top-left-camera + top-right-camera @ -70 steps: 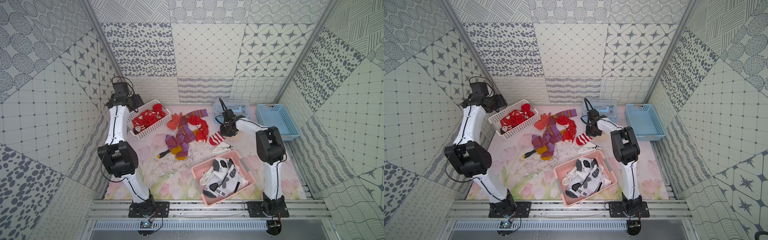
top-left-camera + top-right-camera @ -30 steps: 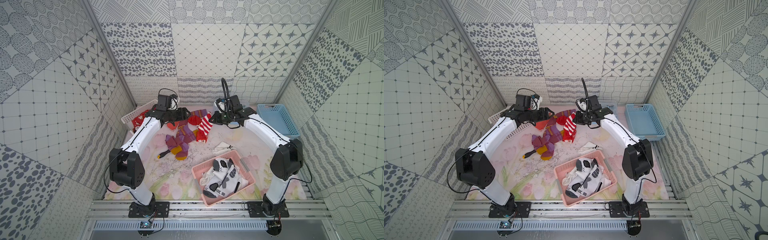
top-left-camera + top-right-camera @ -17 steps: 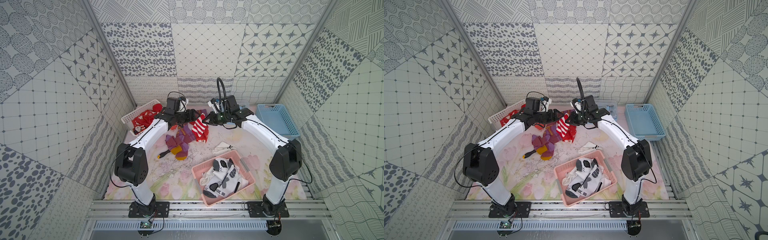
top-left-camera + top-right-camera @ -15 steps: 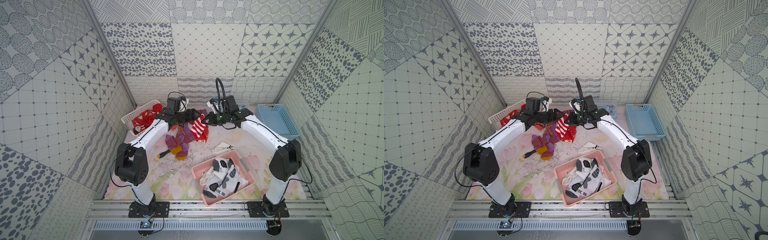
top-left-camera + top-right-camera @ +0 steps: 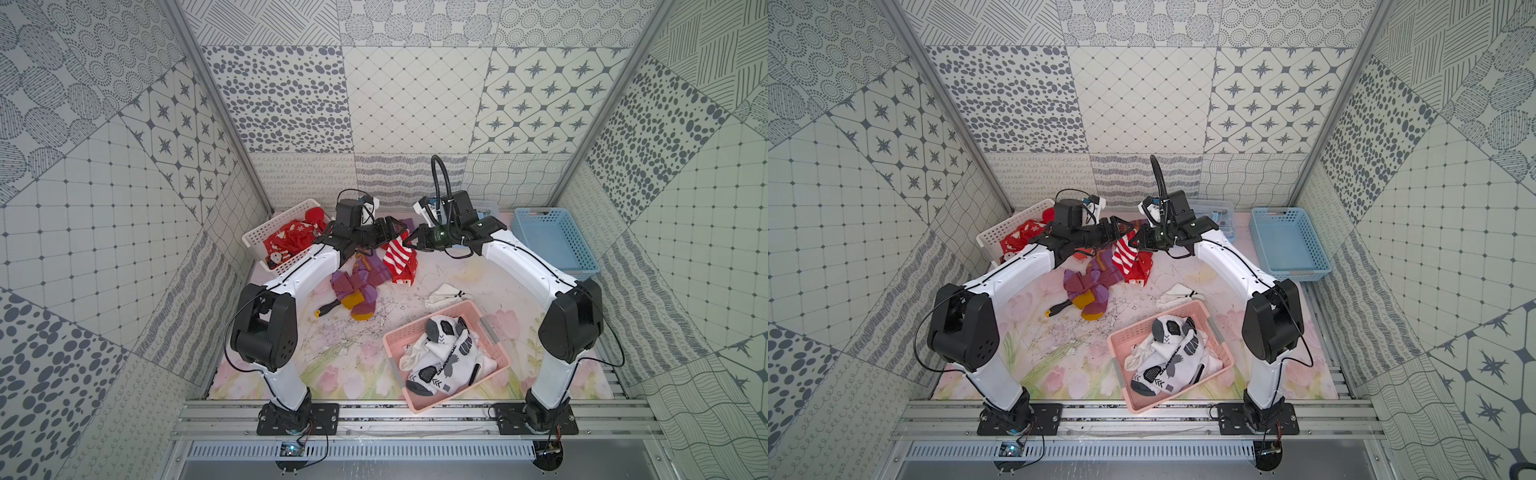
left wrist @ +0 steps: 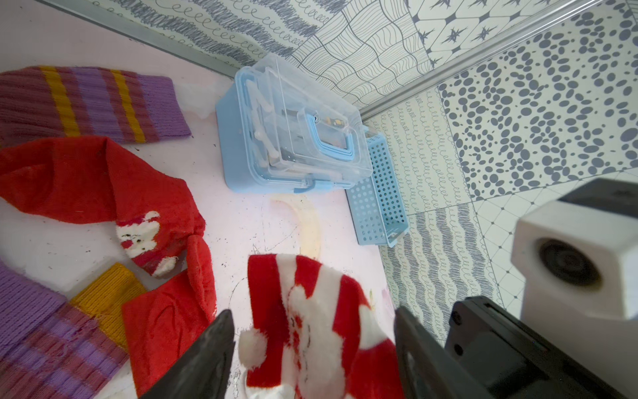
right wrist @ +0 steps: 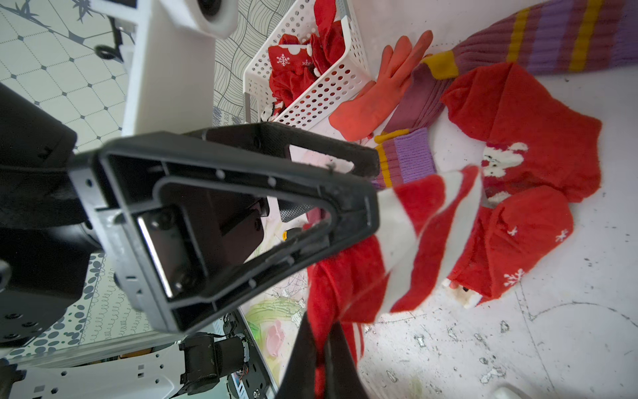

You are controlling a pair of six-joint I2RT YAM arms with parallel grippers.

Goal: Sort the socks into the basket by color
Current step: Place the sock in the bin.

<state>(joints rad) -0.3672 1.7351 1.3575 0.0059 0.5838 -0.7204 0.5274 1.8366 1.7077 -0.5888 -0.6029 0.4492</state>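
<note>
Left wrist view settles the key relation: the red-and-white striped sock point(image 6: 310, 331) hangs right between the left gripper point(image 6: 312, 349) fingers, which stand apart on either side of it with a gap showing, not yet pinching. Right gripper point(image 7: 324, 359) is clamped together on that same sock, fabric bunched between the tips in the right wrist view, so the sock is up off the mat, dangling below the right claw. In both top views the two claws meet nearly tip to tip over the far middle of the mat, striped sock point(image 5: 399, 255) draped down from the meeting point, long axis roughly vertical, hanging toward the red socks below. Looks like a handover: the left claw is already straddling the upper part of the sock, so the coming move likely turns on closing left across the hanging fabric before the right lets go. White basket point(image 5: 276, 232) with red socks in it sits behind and to the outer side of the left claw, near the left arm and well apart from the right one, so left is the better carrier. Purple socks point(image 5: 353, 286) lie on the mat below the left claw; white socks are in the pink basket point(image 5: 419, 405) near the front; the blue basket point(image 5: 582, 266) looks empty.
</note>
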